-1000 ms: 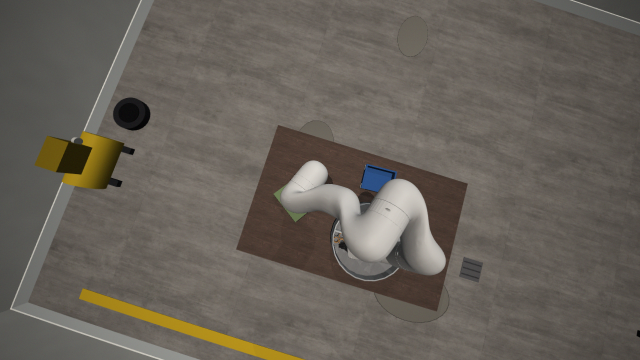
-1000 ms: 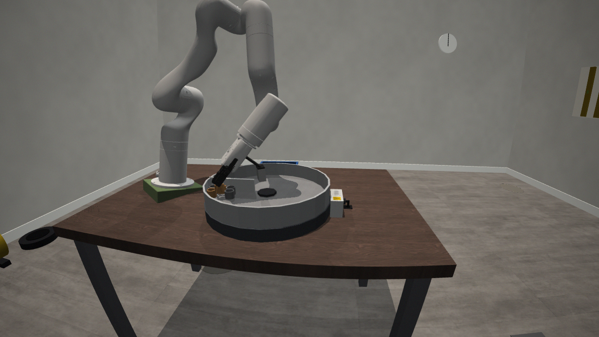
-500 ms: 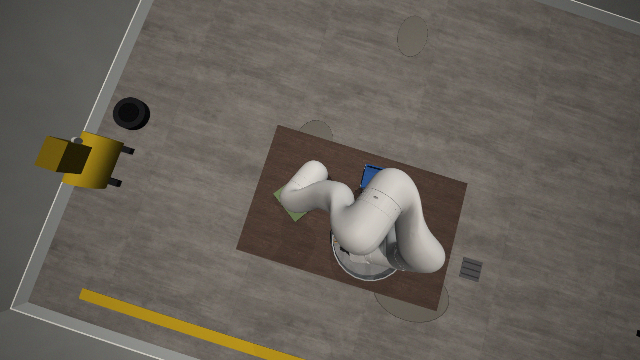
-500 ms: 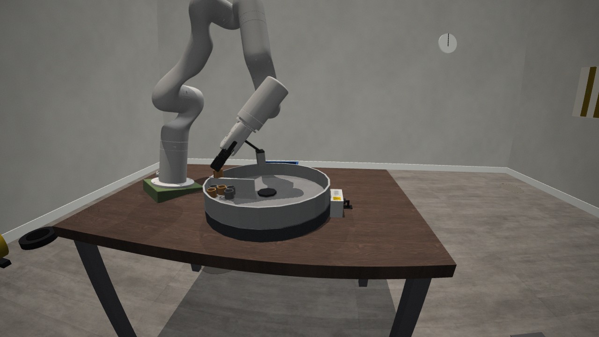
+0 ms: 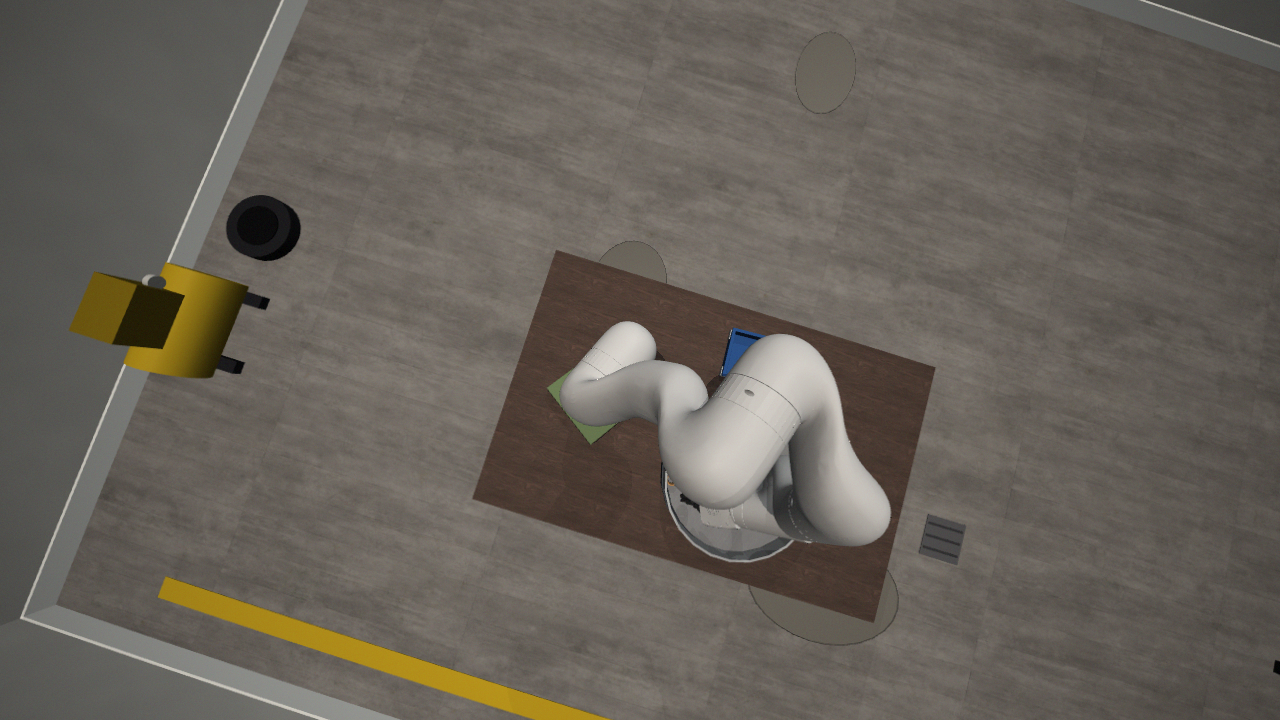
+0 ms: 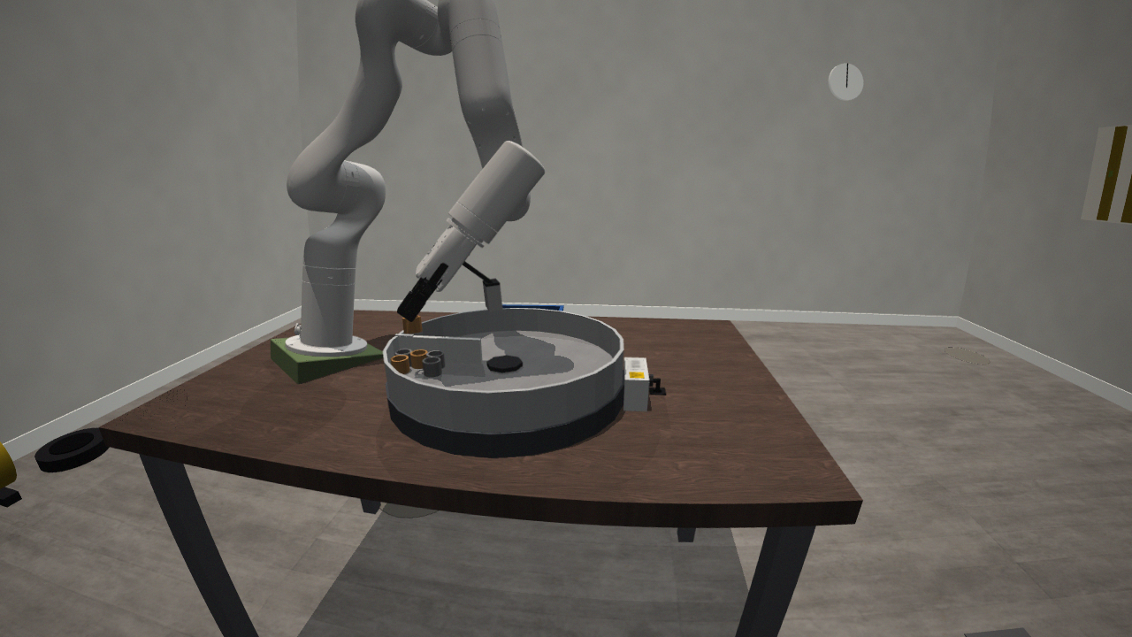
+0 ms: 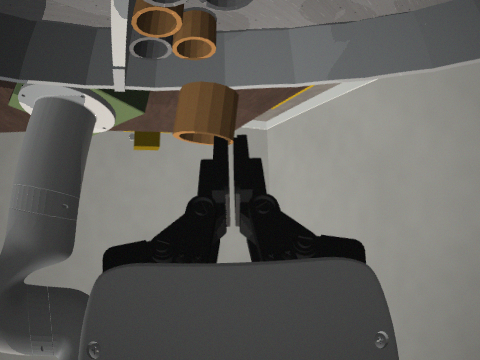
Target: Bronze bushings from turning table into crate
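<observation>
With the black hand pinched shut on the wall of the bronze cylindrical bushing, hanging above the round grey turning table, carry level and slowly to the blue crate behind that table.

Black tyre by yellow machine; floor grate; wall clock.

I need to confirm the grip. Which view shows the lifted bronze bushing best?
The wrist view: the bronze bushing hangs large at the gripper, its wall pinched between the fingertips. The exterior view shows it small under the gripper; the top view hides it beneath the arm.
</observation>
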`<action>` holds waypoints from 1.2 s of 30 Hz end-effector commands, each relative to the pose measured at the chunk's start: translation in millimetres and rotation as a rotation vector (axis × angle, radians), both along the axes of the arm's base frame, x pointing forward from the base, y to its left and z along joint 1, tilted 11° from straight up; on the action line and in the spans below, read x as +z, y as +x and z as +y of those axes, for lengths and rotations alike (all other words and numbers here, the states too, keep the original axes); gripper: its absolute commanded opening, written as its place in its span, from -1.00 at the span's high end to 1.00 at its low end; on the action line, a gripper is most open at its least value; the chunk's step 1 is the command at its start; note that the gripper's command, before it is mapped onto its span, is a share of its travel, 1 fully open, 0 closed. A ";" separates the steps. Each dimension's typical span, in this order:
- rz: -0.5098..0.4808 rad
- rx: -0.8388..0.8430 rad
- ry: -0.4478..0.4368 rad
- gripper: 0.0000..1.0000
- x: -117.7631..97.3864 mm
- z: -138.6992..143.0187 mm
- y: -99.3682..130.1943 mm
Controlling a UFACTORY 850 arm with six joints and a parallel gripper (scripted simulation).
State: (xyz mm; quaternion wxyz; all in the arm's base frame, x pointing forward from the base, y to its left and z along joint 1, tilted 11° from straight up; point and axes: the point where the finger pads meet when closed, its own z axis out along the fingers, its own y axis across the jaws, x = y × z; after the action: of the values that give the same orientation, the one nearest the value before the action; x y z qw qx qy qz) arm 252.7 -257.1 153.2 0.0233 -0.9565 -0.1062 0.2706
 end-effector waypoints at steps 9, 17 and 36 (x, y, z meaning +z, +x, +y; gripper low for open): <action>-0.001 0.000 -0.001 1.00 3.1 12.4 7.2; -0.001 0.000 -0.001 1.00 8.6 39.6 21.5; -0.001 0.000 -0.001 1.00 33.7 163.9 86.9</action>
State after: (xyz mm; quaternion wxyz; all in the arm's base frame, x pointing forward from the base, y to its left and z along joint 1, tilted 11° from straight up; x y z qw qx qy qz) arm 322.8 -122.2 180.3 0.0235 -0.9566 -0.1066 0.2702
